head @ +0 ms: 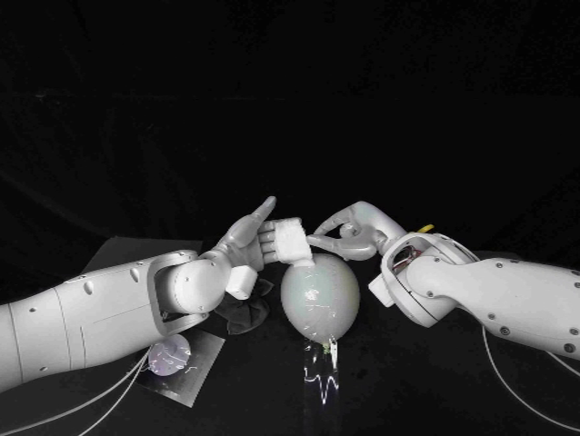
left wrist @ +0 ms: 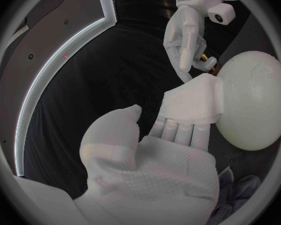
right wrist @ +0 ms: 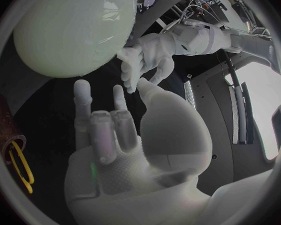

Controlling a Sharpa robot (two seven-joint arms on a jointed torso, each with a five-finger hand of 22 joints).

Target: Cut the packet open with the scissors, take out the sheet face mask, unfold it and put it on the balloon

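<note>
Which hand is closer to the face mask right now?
Left. The left hand holds the folded face mask at the top of the balloon; the right hand sits just across from it, whether touching the mask I cannot tell.

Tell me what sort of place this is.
Probably a robot lab or test stand: a black table, the left hand holding a folded sheet mask at a balloon, and the right hand close by.

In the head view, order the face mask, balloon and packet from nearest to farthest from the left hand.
1. face mask, at the left hand fingertips.
2. balloon, just right of it.
3. packet, lower left in the picture.
</note>
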